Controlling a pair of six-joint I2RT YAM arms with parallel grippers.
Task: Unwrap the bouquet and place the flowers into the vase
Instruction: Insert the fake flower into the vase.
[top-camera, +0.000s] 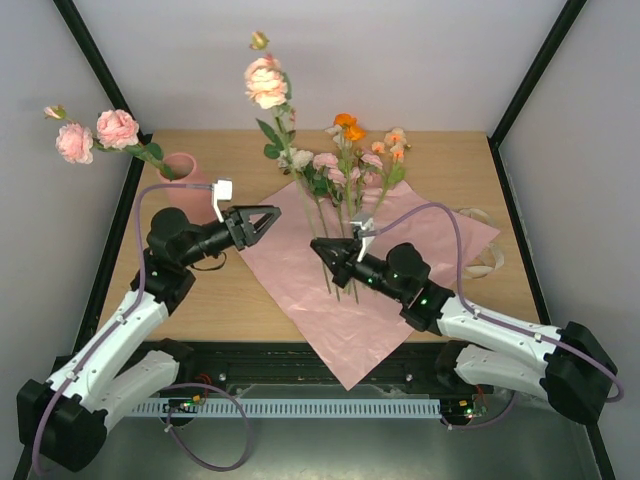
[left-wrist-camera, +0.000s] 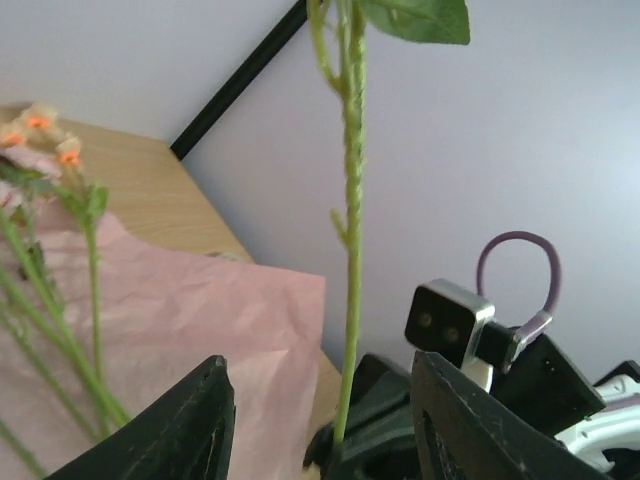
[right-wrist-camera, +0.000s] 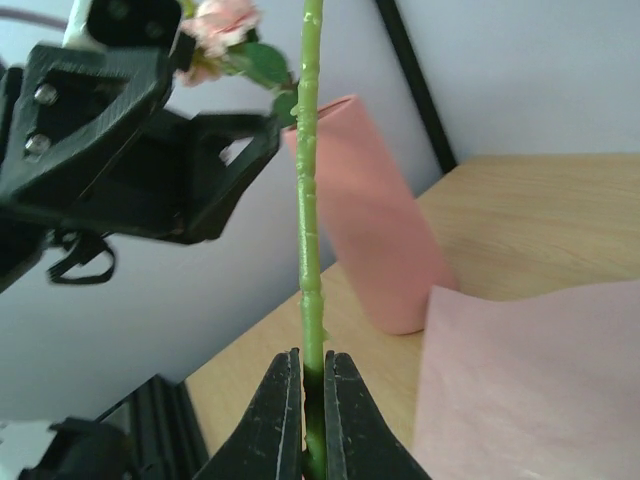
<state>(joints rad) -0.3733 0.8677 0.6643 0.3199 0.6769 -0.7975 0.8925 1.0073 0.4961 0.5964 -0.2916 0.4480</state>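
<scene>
Standing spread, the left gripper is still short of a green stem. The vase stands just behind, with two pink roses in it. The right gripper pinches that stem, its bloom upright. Other flowers lie behind it on the wrapping sheet.

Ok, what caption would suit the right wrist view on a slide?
Right gripper shut on a green flower stem, the pink vase standing behind on the table.

Vase left of flowers (on wrapping)
</scene>
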